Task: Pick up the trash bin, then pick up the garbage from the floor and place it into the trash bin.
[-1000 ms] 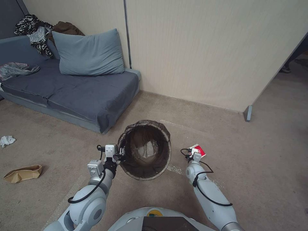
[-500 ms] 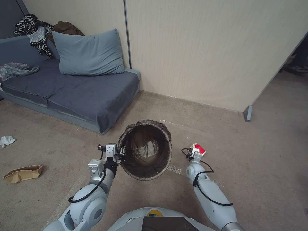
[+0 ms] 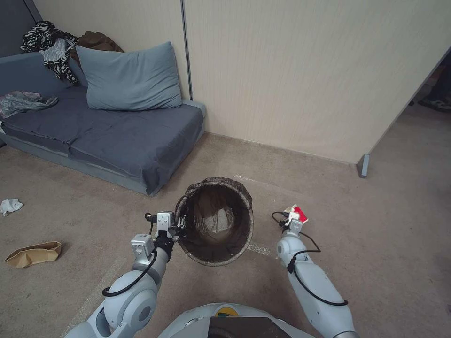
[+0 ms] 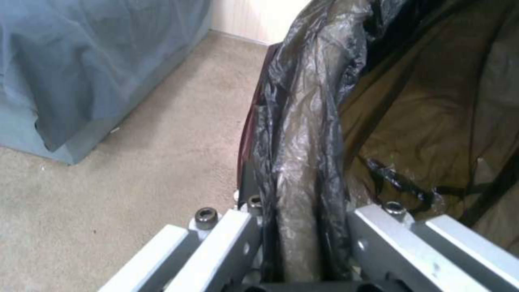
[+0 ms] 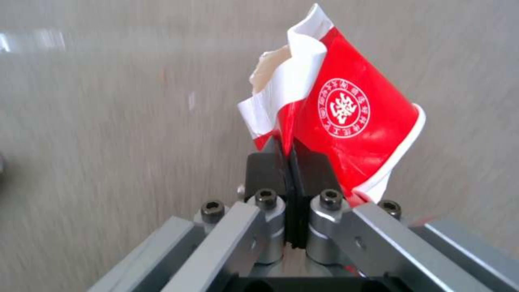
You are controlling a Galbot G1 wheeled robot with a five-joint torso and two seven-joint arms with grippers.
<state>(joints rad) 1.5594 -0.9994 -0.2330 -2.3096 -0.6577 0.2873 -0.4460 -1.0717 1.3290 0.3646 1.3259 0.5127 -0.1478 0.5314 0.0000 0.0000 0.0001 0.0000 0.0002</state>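
Bin (image 3: pixel 216 225): held off the carpet by its near-left rim, mouth tipped toward the robot; dark liner folded over the rim.
Left gripper (image 3: pixel 178 224): jaws clamped across rim and liner, one finger inside, one outside.
Right gripper (image 3: pixel 292 219): just right of the bin's mouth, well below it; jaws pressed together on the cup.
Cup (image 5: pixel 335 117): red and white, crushed flat, pinched at its lower edge, standing up from the jaws.
Key relation: the bin's mouth lies to the cup's left, so I judge the right arm must carry it leftward over the rim.
Other litter: paper bag (image 3: pixel 33 253) and tissue (image 3: pixel 10 205) on the carpet, far left.
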